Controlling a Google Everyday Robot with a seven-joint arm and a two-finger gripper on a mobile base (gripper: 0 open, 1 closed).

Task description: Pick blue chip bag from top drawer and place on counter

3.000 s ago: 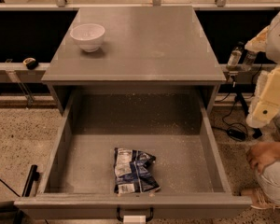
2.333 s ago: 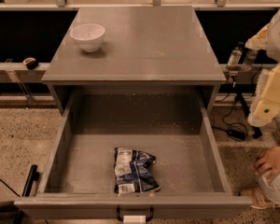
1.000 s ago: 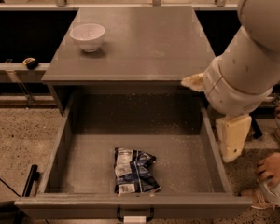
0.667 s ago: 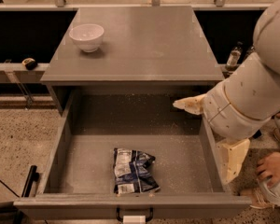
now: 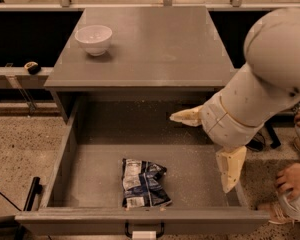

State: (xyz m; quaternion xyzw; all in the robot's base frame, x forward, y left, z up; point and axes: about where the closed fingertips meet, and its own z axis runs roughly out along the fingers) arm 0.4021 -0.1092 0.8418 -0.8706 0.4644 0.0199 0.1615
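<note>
Camera view: wide-splayed end effector (image 5: 200, 154) above top drawer (image 5: 61, 160)

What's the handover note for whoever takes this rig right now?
Gripper: open, empty, over the right side of the top drawer, not touching the bag.
Blue chip bag: lying on the drawer floor near the front.
Counter: white bowl at back left.
Done: drawer is open.
Left: grasp the bag, lift it, place it on the counter.

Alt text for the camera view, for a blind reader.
The gripper, fingers open, hovers over the right side of the top drawer, apart from the blue chip bag near its front. A white bowl sits on the counter.
</note>
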